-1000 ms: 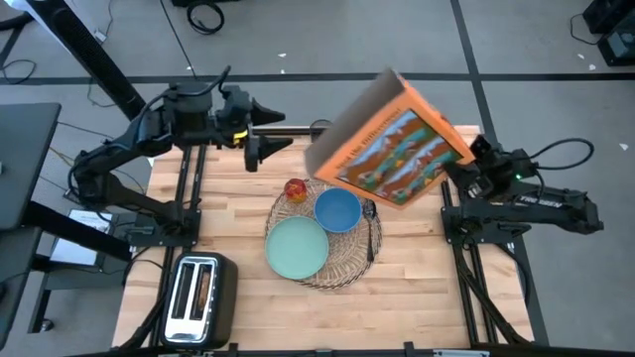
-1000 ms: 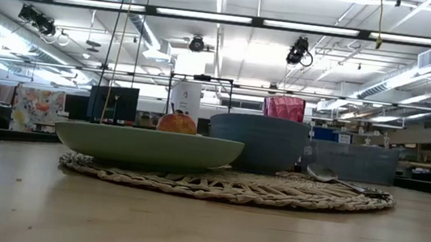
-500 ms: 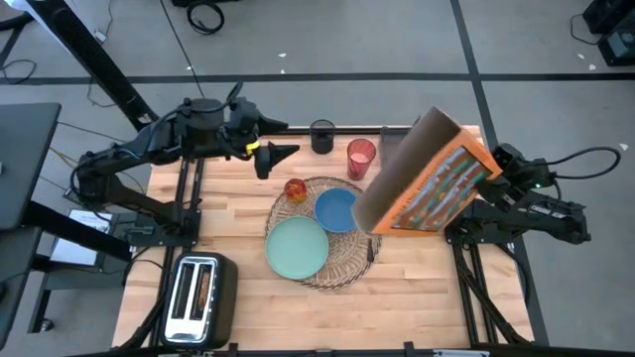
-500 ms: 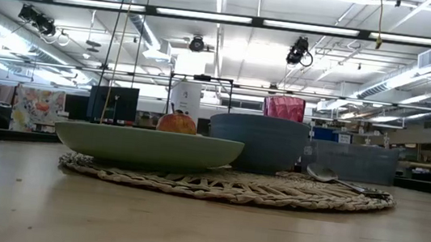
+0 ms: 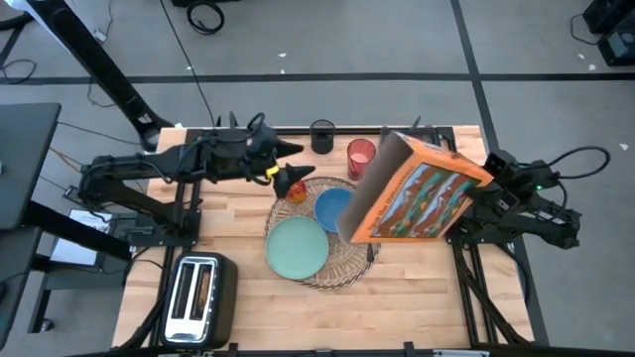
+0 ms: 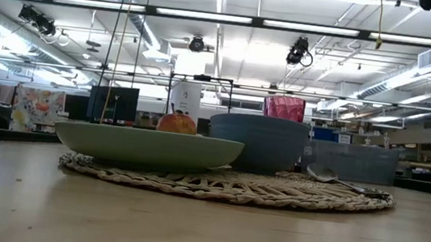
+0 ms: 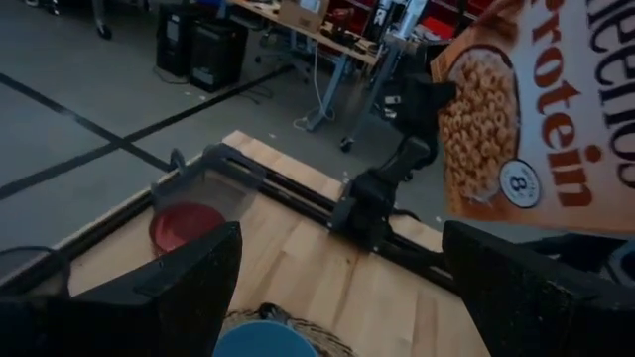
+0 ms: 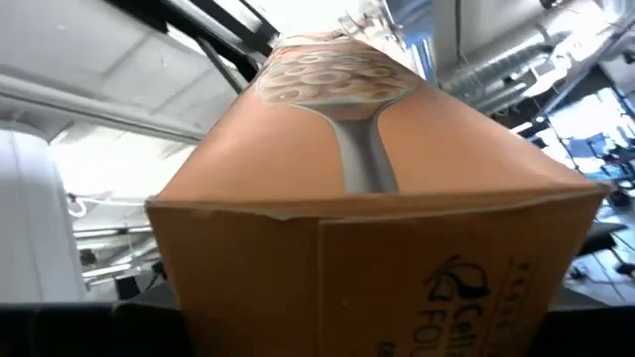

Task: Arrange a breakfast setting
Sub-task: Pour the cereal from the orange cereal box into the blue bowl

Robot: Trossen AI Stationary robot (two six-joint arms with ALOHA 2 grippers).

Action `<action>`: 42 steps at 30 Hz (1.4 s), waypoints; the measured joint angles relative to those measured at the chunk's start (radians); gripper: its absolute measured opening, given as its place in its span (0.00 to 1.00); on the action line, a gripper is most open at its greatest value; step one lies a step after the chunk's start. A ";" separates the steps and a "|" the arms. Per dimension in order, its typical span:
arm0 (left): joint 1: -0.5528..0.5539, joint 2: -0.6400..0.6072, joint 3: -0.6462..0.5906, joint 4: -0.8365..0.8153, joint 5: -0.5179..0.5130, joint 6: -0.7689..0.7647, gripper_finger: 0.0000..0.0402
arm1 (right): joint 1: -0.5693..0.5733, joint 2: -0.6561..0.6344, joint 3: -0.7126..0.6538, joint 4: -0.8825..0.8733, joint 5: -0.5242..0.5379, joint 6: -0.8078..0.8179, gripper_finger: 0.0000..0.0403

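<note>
A robotics lab or workshop: exposed ceiling ducts (image 6: pixel 416 75), strip lights (image 6: pixel 211 16), ceiling-hung cameras (image 6: pixel 300 51), cluttered workbenches (image 7: pixel 327 30), and a taped concrete floor (image 5: pixel 397 40).

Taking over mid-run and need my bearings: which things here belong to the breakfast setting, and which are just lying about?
Belonging:
wicker placemat
teal plate
blue bowl
red cup
spoon
apple
cereal box, held up by the right claw

Lying about:
toaster
dark cup

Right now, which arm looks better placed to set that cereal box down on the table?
The right arm: its end effector already holds the orange cereal box in the air. The left end effector hovers open over the red apple.
</note>
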 joint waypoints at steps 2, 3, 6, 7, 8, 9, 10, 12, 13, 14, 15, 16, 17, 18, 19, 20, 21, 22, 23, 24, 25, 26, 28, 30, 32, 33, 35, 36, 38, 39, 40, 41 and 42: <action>-0.007 0.002 -0.019 0.002 0.000 -0.016 0.88 | 0.000 -0.001 0.000 -0.030 0.003 -0.015 0.62; -0.011 0.002 -0.029 0.005 0.000 -0.022 0.88 | 0.000 -0.001 0.000 -0.049 0.005 -0.026 0.62; -0.013 0.005 -0.054 -0.009 0.000 -0.027 0.88 | 0.000 0.000 0.000 -0.115 0.007 -0.056 0.62; -0.012 0.005 -0.056 -0.013 -0.001 -0.031 0.88 | 0.000 -0.001 0.000 -0.135 0.008 -0.062 0.62; -0.012 0.005 -0.056 -0.024 -0.002 -0.033 0.88 | 0.000 -0.001 0.000 -0.154 0.010 -0.070 0.62; -0.011 0.004 -0.055 -0.041 -0.003 -0.035 0.88 | 0.000 -0.001 0.000 -0.171 0.010 -0.079 0.62; -0.011 0.003 -0.055 -0.057 -0.004 -0.036 0.88 | 0.000 -0.001 0.000 -0.188 0.011 -0.087 0.62; -0.007 0.004 -0.055 -0.087 -0.003 -0.036 0.88 | 0.000 0.000 0.000 -0.212 0.019 -0.106 0.62; -0.007 0.004 -0.055 -0.100 -0.003 -0.036 0.88 | 0.000 0.000 0.000 -0.221 0.024 -0.117 0.62; -0.007 0.004 -0.055 -0.113 -0.003 -0.038 0.88 | 0.000 0.000 0.000 -0.230 0.029 -0.129 0.62; -0.007 0.004 -0.055 -0.131 -0.003 -0.042 0.88 | 0.000 -0.001 0.000 -0.241 0.034 -0.139 0.62; -0.007 0.004 -0.055 -0.150 -0.004 -0.045 0.88 | 0.000 -0.001 0.000 -0.254 0.039 -0.148 0.62; -0.007 0.004 -0.055 -0.170 -0.007 -0.050 0.88 | 0.000 -0.001 0.000 -0.270 0.043 -0.161 0.62; -0.008 0.004 -0.055 -0.190 -0.013 -0.057 0.88 | 0.000 0.000 0.000 -0.285 0.049 -0.170 0.62; -0.011 0.005 -0.055 -0.212 -0.020 -0.068 0.88 | 0.000 0.000 0.000 -0.296 0.055 -0.183 0.62; -0.014 0.008 -0.055 -0.232 -0.027 -0.072 0.88 | 0.000 0.000 0.000 -0.304 0.060 -0.195 0.62; -0.016 0.011 -0.055 -0.247 -0.032 -0.075 0.88 | 0.000 0.000 0.000 -0.310 0.065 -0.207 0.62; -0.018 0.013 -0.055 -0.267 -0.036 -0.078 0.88 | 0.000 0.000 0.000 -0.317 0.071 -0.217 0.62; -0.021 0.013 -0.056 -0.281 -0.039 -0.080 0.88 | 0.000 0.000 0.000 -0.326 0.079 -0.230 0.62; -0.022 0.017 -0.055 -0.282 -0.045 -0.086 0.88 | 0.000 0.000 0.000 -0.338 0.087 -0.245 0.62; -0.022 0.021 -0.054 -0.283 -0.048 -0.094 0.88 | 0.000 0.000 0.000 -0.353 0.098 -0.262 0.62; -0.022 0.024 -0.053 -0.296 -0.048 -0.097 0.88 | 0.000 0.000 0.000 -0.368 0.109 -0.279 0.62; -0.025 0.031 -0.055 -0.327 -0.050 -0.105 0.88 | 0.000 0.000 0.000 -0.398 0.127 -0.306 0.62; -0.028 0.043 -0.054 -0.333 -0.055 -0.121 0.88 | 0.000 0.000 0.000 -0.415 0.137 -0.327 0.62; -0.029 0.050 -0.055 -0.369 -0.058 -0.130 0.88 | 0.000 0.000 0.000 -0.416 0.142 -0.348 0.62; -0.030 0.059 -0.054 -0.367 -0.060 -0.140 0.88 | 0.000 -0.001 0.000 -0.415 0.148 -0.355 0.62; -0.030 0.065 -0.055 -0.396 -0.058 -0.150 0.88 | 0.000 0.000 0.000 -0.412 0.153 -0.361 0.62; -0.032 0.072 -0.056 -0.401 -0.059 -0.154 0.88 | 0.000 0.000 0.000 -0.402 0.155 -0.360 0.62; -0.034 0.082 -0.054 -0.395 -0.060 -0.156 0.88 | 0.000 0.000 0.000 -0.364 0.155 -0.347 0.62; -0.034 0.082 -0.055 -0.409 -0.062 -0.156 0.88 | 0.000 0.000 0.000 -0.340 0.154 -0.340 0.62; -0.034 0.082 -0.055 -0.412 -0.064 -0.156 0.88 | 0.000 0.000 0.000 -0.319 0.155 -0.335 0.62; -0.034 0.081 -0.055 -0.405 -0.065 -0.156 0.88 | 0.000 0.000 0.000 -0.298 0.154 -0.332 0.62; -0.034 0.080 -0.055 -0.405 -0.066 -0.156 0.88 | 0.000 0.000 0.000 -0.278 0.154 -0.325 0.62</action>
